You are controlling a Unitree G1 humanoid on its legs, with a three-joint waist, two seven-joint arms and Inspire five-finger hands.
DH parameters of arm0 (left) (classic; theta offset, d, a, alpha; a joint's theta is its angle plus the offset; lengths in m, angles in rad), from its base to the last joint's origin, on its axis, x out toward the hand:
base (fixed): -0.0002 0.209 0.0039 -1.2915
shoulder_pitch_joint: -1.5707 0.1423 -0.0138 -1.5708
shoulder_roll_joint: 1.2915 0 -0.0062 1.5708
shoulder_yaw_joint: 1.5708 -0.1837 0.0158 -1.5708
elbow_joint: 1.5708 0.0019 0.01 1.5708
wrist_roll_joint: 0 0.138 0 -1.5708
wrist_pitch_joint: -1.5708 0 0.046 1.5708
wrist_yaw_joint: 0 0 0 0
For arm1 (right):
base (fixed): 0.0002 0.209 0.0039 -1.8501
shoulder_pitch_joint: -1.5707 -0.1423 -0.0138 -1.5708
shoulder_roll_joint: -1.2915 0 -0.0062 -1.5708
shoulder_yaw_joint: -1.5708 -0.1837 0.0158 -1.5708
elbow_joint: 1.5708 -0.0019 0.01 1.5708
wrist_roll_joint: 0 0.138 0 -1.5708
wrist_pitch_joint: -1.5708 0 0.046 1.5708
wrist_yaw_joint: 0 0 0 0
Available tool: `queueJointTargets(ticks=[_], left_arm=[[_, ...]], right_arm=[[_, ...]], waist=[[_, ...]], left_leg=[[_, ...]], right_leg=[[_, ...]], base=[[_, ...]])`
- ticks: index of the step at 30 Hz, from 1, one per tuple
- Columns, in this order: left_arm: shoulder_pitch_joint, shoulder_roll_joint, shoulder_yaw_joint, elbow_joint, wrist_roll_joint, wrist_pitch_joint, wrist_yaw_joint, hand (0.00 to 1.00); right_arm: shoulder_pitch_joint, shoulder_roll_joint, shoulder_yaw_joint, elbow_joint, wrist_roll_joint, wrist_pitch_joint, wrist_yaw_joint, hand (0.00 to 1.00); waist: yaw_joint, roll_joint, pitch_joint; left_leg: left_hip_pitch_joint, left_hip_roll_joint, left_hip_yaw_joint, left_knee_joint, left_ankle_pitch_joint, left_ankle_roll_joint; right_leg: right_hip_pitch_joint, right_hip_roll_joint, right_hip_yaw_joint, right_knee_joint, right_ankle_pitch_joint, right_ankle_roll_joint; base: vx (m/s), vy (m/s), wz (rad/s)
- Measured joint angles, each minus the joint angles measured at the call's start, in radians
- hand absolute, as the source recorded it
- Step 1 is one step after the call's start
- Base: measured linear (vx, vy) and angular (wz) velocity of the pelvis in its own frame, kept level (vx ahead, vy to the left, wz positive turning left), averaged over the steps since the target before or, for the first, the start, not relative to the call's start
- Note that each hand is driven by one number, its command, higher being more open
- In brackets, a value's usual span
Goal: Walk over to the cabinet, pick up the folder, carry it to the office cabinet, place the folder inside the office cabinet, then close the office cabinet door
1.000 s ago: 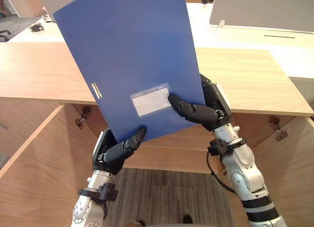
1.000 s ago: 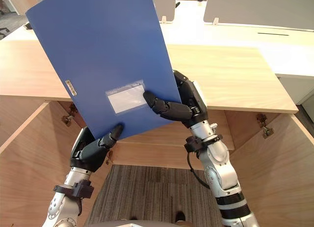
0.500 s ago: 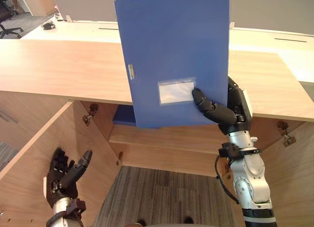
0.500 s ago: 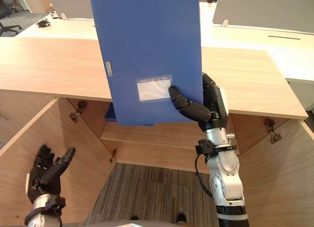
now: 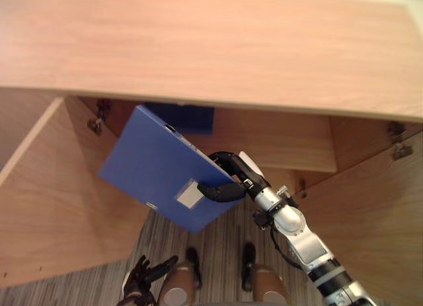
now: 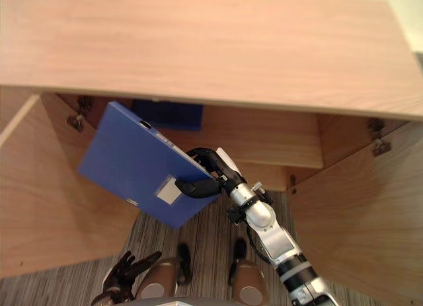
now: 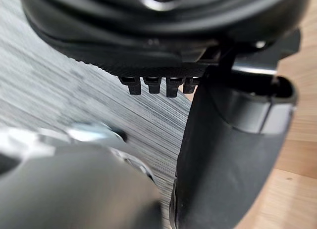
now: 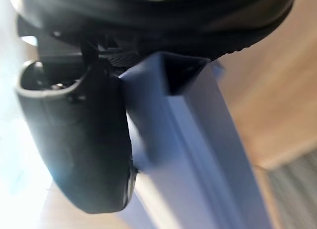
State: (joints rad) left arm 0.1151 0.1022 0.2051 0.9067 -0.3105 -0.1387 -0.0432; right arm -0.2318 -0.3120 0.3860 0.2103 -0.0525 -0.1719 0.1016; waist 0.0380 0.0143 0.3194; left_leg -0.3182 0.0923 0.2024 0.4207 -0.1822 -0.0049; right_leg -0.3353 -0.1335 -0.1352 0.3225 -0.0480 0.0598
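Note:
The blue folder [image 5: 158, 174] with a white label hangs tilted in front of the open office cabinet, below its wooden top [image 5: 211, 48]. My right hand [image 5: 228, 180] is shut on the folder's lower right edge, thumb across the label side. Up close, the right wrist view has the folder's spine [image 8: 198, 140] pinched beside the thumb [image 8: 84, 140]. My left hand [image 6: 129, 266] hangs low near the carpet with fingers spread, holding nothing and apart from the folder. Its thumb [image 7: 233, 140] stands over the carpet in the left wrist view.
Both cabinet doors stand open, the left door [image 5: 39, 187] and the right door [image 5: 370, 207]. Another dark blue folder [image 5: 182, 115] sits deep inside under the top. A wooden shelf [image 5: 284, 144] spans the inside right. Striped grey carpet [image 5: 218, 233] lies below.
The camera has tilted down. The folder has come down from above the cabinet top to the open front, now tilted leftward in the right hand alone. The left hand has dropped lower.

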Motion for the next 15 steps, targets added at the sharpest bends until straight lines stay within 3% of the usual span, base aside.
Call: queueJointTargets(ticks=[5,8,15], left_arm=[[-0.096,0.004,-0.042,-0.004,-0.005,-0.007,0.014,1.00],[-0.141,0.008,-0.061,-0.017,-0.017,-0.023,0.018,1.00],[-0.221,-0.034,-0.054,-0.151,-0.066,-0.035,0.035,1.00]], right_arm=[[-0.098,-0.016,-0.051,0.063,0.002,0.033,-0.063,0.00],[-0.148,0.001,-0.110,0.083,0.065,0.043,-0.099,0.00],[-0.337,0.099,-0.335,0.051,0.442,0.026,-0.257,0.00]], waist=[[-0.003,0.032,0.094],[-0.002,0.041,0.115],[0.003,0.046,0.133]], left_leg=[[-0.169,0.010,-0.005,0.110,-0.008,0.004],[-0.274,0.035,-0.009,0.201,-0.025,0.016],[-0.523,0.080,-0.035,0.415,-0.085,0.021]], right_leg=[[-0.175,-0.012,0.008,0.117,-0.010,-0.006],[-0.282,-0.013,0.013,0.207,-0.032,-0.012],[-0.534,-0.018,0.007,0.431,-0.109,-0.032]], base=[[-0.18,0.012,0.01],[-0.09,-0.016,-0.07],[-0.07,-0.034,-0.01]])
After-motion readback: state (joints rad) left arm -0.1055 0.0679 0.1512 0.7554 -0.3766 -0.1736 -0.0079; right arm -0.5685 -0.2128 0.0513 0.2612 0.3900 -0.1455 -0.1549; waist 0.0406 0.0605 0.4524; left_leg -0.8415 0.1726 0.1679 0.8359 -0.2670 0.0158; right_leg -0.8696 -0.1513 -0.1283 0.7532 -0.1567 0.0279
